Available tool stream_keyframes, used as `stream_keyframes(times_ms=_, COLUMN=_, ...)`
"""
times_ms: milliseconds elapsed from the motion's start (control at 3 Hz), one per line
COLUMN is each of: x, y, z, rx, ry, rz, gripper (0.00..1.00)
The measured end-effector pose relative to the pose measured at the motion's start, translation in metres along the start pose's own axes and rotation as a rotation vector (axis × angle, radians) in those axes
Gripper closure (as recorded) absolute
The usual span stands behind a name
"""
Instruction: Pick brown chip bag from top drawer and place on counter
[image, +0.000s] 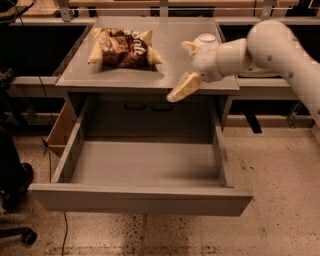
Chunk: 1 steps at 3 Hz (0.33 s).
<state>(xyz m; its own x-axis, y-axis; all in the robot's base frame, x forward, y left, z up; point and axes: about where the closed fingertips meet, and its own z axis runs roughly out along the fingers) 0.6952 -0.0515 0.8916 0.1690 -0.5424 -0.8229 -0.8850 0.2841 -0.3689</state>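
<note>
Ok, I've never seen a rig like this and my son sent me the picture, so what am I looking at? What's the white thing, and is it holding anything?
The big white shape on the right is a robot's arm, its only one. At its tip is the end effector: two tan fingers that pinch things. It hangs over the right front edge of the counter with its fingers spread, holding nothing. There is one camera, looking down at the cabinet from the front; where it is mounted is not known. A brown chip bag lies on the counter toward the back left, well apart from the end effector. Below, the top drawer stands open, and its bottom is bare.
</note>
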Motion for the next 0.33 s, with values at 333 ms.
stream_keyframes(times_ms=333, x=0.0221, y=-0.0026, z=-0.0382, rx=0.039, ry=0.015, rz=-0.080, gripper=0.00)
